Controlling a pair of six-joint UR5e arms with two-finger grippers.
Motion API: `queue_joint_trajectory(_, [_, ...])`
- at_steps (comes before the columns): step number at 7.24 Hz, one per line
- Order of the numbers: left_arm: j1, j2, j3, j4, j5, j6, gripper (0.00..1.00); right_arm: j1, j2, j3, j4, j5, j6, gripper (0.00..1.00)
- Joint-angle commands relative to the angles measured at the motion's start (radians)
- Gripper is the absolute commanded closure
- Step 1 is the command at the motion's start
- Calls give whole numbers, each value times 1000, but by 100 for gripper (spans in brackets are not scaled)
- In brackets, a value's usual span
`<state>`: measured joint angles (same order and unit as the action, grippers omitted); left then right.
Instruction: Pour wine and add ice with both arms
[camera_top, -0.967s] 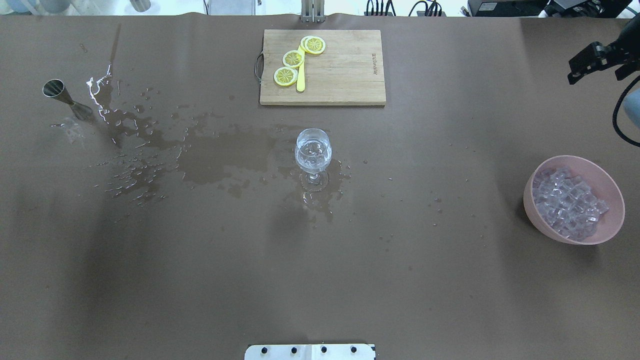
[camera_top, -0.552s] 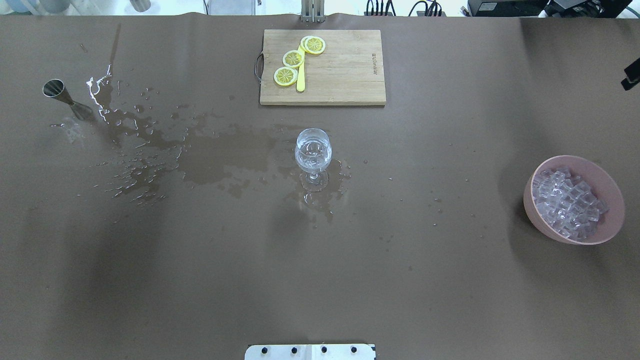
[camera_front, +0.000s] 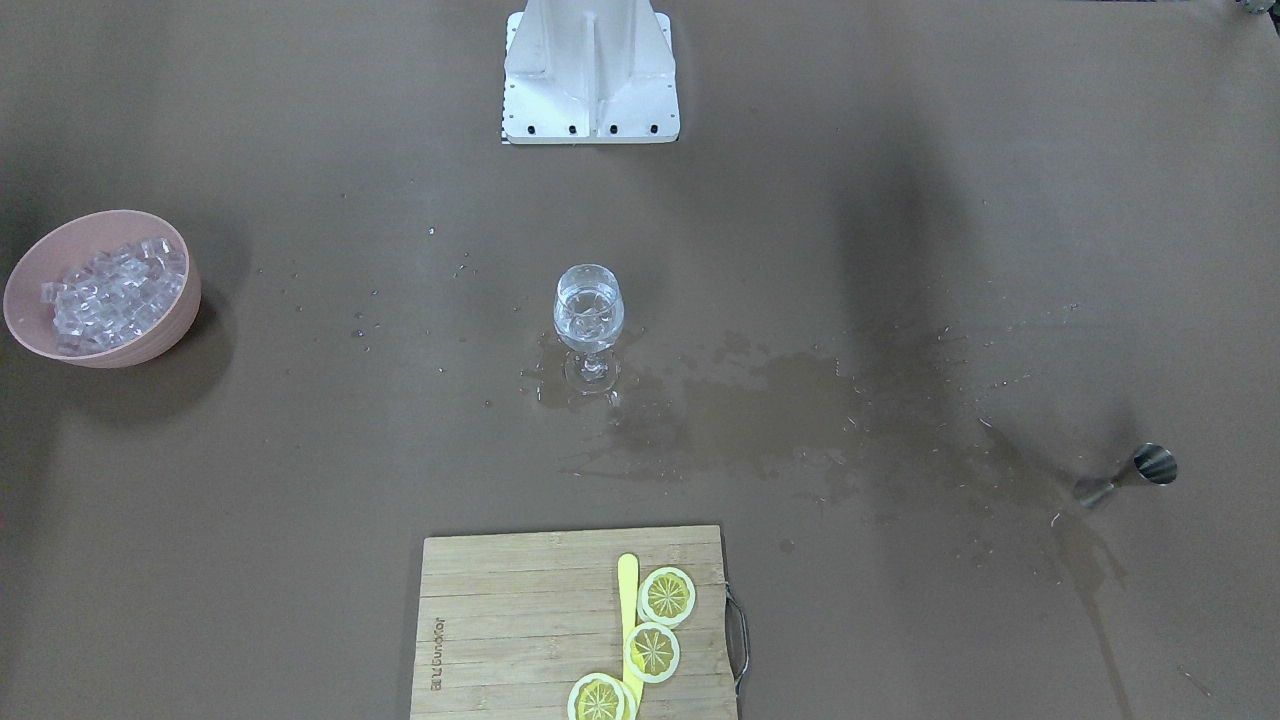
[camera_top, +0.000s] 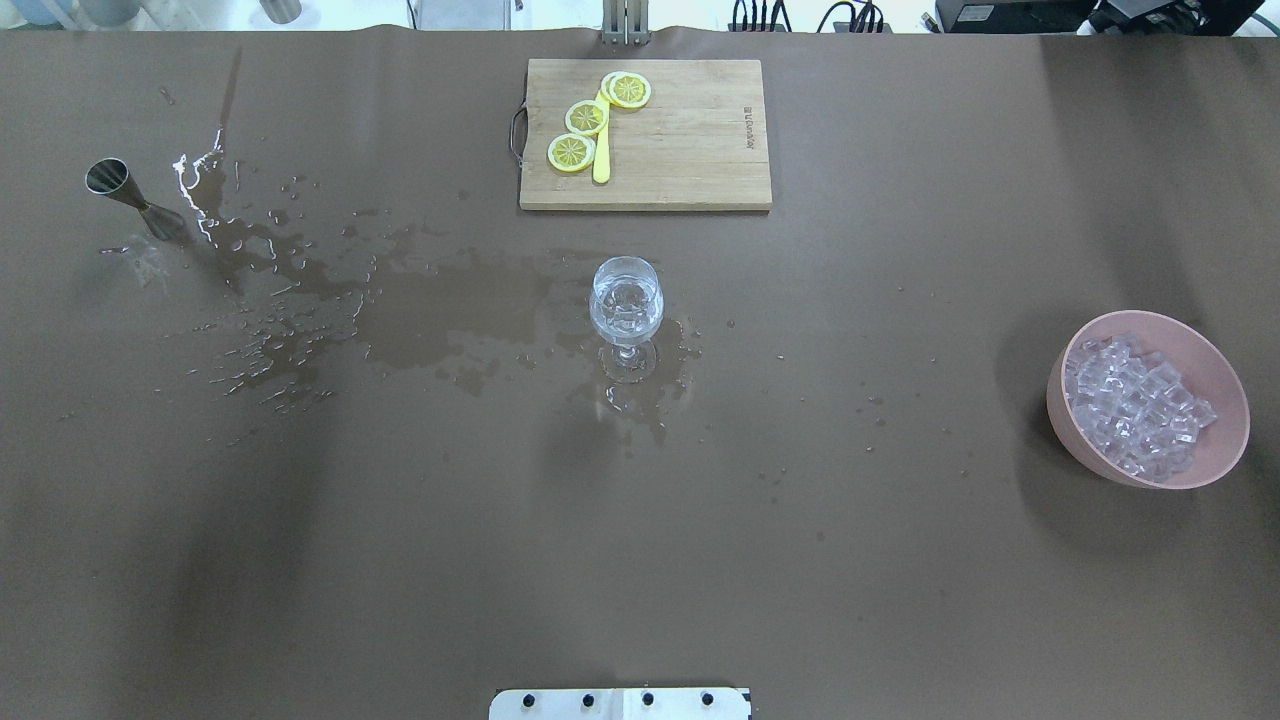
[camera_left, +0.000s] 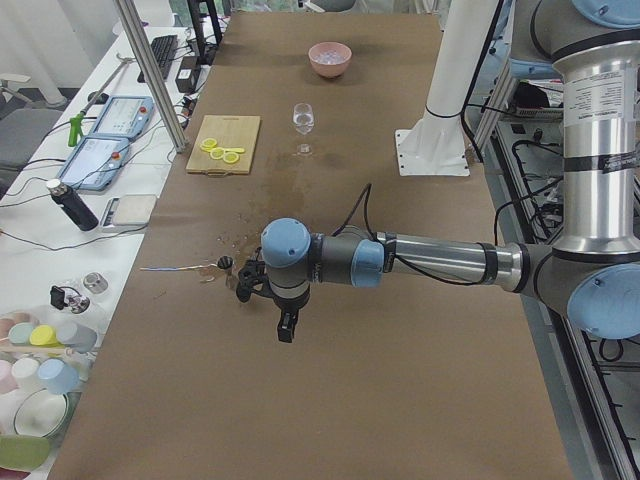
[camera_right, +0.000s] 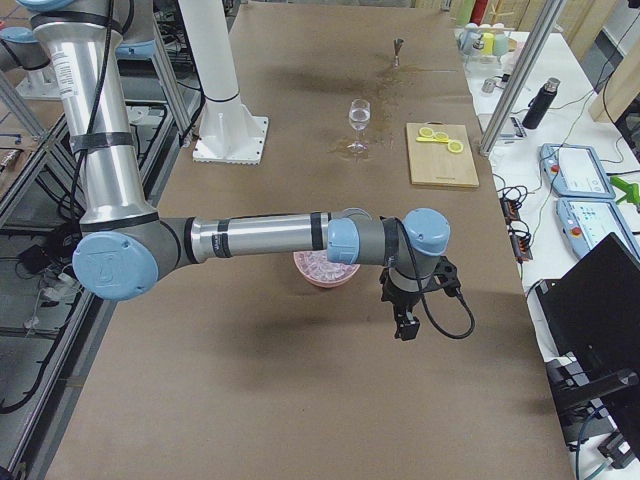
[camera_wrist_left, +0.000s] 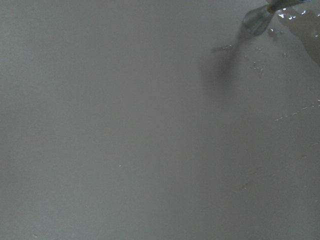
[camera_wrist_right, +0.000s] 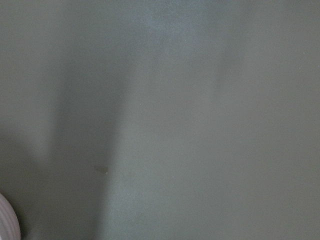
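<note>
The thin-stemmed glass (camera_top: 626, 290), mid-frame in the overhead view, stands in a puddle (camera_top: 440, 315) reaching left toward the steel jigger (camera_top: 125, 195). On that slick table (camera_top: 640, 560) a nudge could slide or topple it. It holds the clear wine (camera_top: 625, 315) and, seemingly, ice. More glassy ice (camera_top: 1135, 405) fills the smooth pink bowl (camera_top: 1210, 355) at right (upright, flat on its base). The left gripper (camera_left: 285, 328) and right gripper (camera_right: 404, 328) hang over bare table; open or closed, I cannot tell.

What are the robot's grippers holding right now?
Nothing, as far as the pictures show. The left gripper and right gripper hang bare above the table. The glass, jigger and bowl stand alone on it.
</note>
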<state>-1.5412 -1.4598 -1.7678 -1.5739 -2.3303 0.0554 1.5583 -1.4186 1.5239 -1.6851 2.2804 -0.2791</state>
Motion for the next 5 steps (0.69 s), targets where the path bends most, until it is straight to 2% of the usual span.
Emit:
queue_joint_trajectory(1, [1,-7,-1,-3,3,0,2,11,-23,-7,2,14,-84,0])
queue_joint_trajectory(5, [0,-8,-11,-5,-3,4,2,9,-10,1,2,16,-78,0])
